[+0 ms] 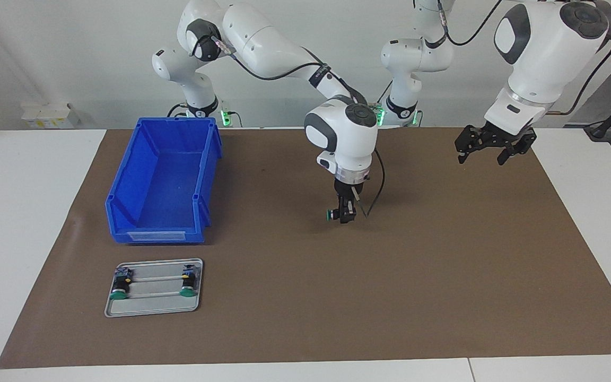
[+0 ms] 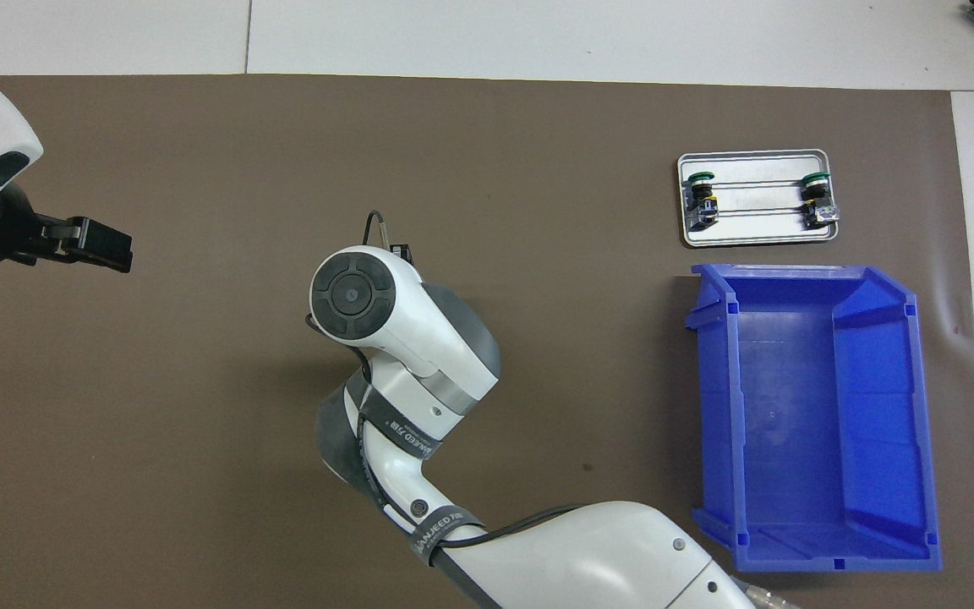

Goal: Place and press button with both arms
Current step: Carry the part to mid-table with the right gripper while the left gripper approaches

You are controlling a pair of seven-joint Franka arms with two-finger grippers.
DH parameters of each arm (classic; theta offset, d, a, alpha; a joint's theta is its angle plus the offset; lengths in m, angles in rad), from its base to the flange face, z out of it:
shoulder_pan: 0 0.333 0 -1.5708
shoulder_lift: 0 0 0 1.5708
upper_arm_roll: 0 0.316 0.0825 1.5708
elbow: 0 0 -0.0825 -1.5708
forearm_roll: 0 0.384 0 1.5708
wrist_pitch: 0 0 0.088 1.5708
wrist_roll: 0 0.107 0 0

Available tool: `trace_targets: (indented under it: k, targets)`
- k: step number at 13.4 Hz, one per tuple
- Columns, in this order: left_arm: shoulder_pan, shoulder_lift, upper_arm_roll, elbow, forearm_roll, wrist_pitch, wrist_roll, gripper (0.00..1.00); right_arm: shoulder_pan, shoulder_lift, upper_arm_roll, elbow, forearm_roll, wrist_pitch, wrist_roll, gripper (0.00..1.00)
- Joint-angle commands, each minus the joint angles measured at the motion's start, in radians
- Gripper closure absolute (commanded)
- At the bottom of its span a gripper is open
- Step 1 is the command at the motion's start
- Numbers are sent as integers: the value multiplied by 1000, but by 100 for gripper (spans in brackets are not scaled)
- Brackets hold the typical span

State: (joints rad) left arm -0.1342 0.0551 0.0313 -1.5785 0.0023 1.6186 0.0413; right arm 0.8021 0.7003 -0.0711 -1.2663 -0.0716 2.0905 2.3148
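The right arm [image 1: 279, 53] reaches from its base out over the middle of the table, its forearm sloping down to a wrist [image 1: 345, 132] that points straight downward; the right end effector [image 1: 343, 212] hangs low, just above the surface, fingers drawn in on a small green-capped button [image 1: 331, 214] that sticks out sideways toward the right arm's end of the table; the left arm [image 1: 544, 48] stands raised over its own end of the table, waiting; the left end effector [image 1: 488, 151] hangs well above the surface, pointing straight down, its fingers spread wide and holding nothing.
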Motion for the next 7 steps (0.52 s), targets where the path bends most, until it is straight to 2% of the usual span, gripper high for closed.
trace_targets:
  k: [1, 3, 5, 7]
  targets:
    - [-37, -29, 2, -41, 13, 35, -14, 0, 29, 27, 4, 30, -4, 51, 32, 100]
    - [-44, -32, -1, -67, 4, 110, 21, 0, 55, 63, 2, 30, -11, 72, 66, 100]
    - [-54, -70, -4, -171, -14, 212, 136, 0, 88, 120, -1, 39, -22, 103, 95, 100]
    - [-54, -87, -4, -239, -57, 282, 208, 0, 89, 128, -1, 39, -23, 95, 97, 100]
